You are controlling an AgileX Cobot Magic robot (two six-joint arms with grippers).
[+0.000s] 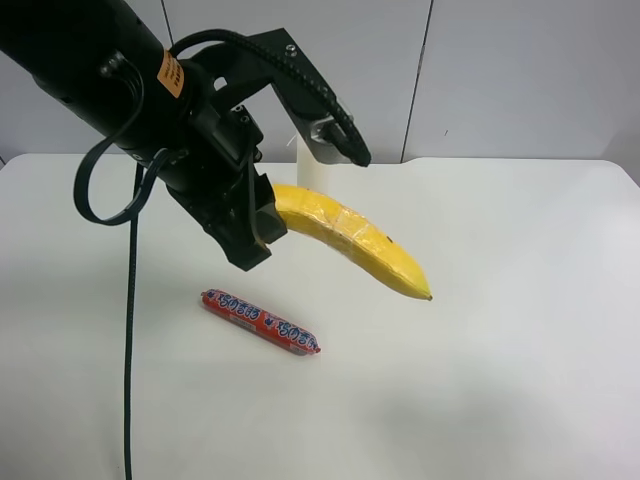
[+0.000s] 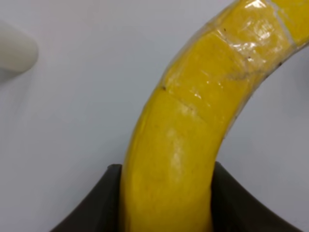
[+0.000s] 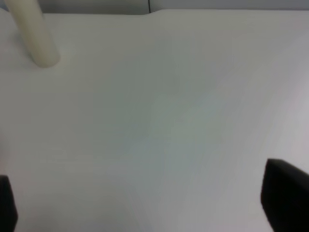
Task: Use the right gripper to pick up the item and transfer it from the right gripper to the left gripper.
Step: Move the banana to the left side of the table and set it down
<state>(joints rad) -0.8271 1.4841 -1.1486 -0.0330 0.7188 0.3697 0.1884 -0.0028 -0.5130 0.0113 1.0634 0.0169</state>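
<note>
While the banana (image 1: 350,240) is clamped at its stem end between the two black fingers of the left gripper (image 1: 262,222), its remaining length is seen to project outward from the claw, curving away and downward to a dark tip. The left wrist view confirms this: the left gripper (image 2: 166,193) is closed on the banana (image 2: 193,111), with a finger (image 2: 104,203) pressed against each side of the peel. A glossy, creased pale patch is noted on the peel further out from the claw. The arm bearing this claw is marked by an orange label (image 1: 172,70), and a black cable (image 1: 130,350) is looped beneath it and hangs down toward the white table (image 1: 500,400). The banana appears to be carried above the table rather than resting on it. A red printed sausage stick (image 1: 260,322) is recorded lying flat on the table below the claw, apart from both claw and banana. A white upright candle (image 1: 308,170) is partly hidden behind the claw and the banana's held end. The right gripper (image 3: 145,198) is not seen in the high view. In the right wrist view its fingers (image 3: 285,193) are set wide apart at the edges of the picture, so the claw is spread and nothing is held; only bare table is seen between them. The candle (image 3: 34,38) is noted well ahead of that claw and off to one side.
</note>
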